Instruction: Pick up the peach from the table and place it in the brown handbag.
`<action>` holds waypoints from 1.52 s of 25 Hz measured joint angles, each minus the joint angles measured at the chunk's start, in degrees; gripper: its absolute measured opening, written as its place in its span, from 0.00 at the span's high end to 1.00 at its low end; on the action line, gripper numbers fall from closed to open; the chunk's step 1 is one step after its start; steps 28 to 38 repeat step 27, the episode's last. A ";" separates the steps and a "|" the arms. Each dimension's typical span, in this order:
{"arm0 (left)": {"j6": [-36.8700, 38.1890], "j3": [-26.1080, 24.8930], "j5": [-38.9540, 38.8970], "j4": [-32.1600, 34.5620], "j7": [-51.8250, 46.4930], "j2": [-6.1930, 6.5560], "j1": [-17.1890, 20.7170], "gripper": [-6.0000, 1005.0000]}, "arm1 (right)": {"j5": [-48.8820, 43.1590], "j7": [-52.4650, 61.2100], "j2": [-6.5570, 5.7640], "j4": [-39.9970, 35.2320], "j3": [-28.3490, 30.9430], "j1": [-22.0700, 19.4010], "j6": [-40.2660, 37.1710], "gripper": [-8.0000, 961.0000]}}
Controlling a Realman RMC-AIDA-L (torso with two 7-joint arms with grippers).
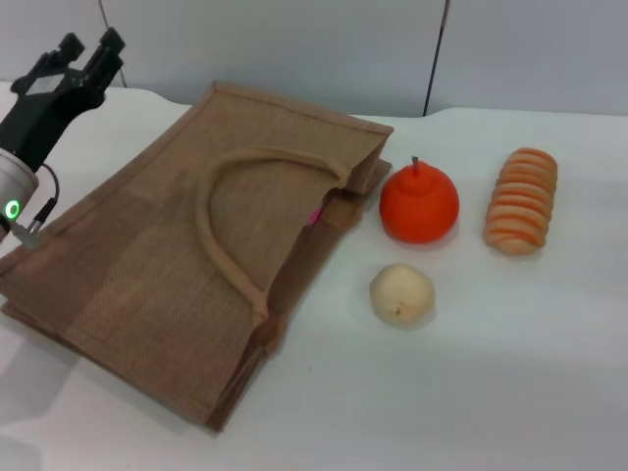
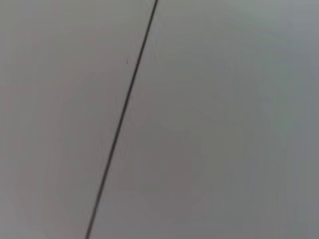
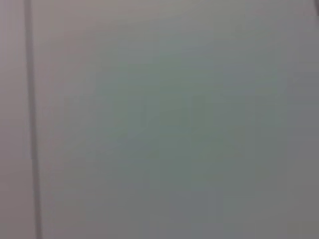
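Left gripper (image 1: 86,51) is raised at the far-left table edge, above the bag's corner; fingers part open, holding nothing; right gripper not in view. Brown handbag (image 1: 157,265) lies flat, mouth toward the fruit; a pink sliver (image 1: 316,215) shows at the mouth, prob. the peach, mostly hidden. Risk: peach rolling back out thru the slack mouth if the bag gets nudged; or mistaking the cream fruit (image 1: 401,293) or orange fruit (image 1: 419,203) for it; sliced bread (image 1: 521,200) sits well apart.

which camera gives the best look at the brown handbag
The head view: the brown handbag lies flat on the table, whole, handles on top, left gripper raised beyond its far left corner. Both wrist views show only blank wall, no bag.
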 joint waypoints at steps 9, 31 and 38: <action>3.08 -10.40 0.01 -5.67 15.30 -0.08 -0.07 0.37 | 4.77 0.00 0.01 0.18 0.08 0.14 -6.63 0.08; 6.12 -11.59 -1.38 -5.80 14.62 -0.01 -0.16 0.38 | 5.01 0.17 0.00 0.04 0.44 0.00 -6.85 0.08; 6.12 -11.59 -1.38 -5.80 14.62 -0.01 -0.16 0.38 | 5.01 0.17 0.00 0.04 0.44 0.00 -6.85 0.08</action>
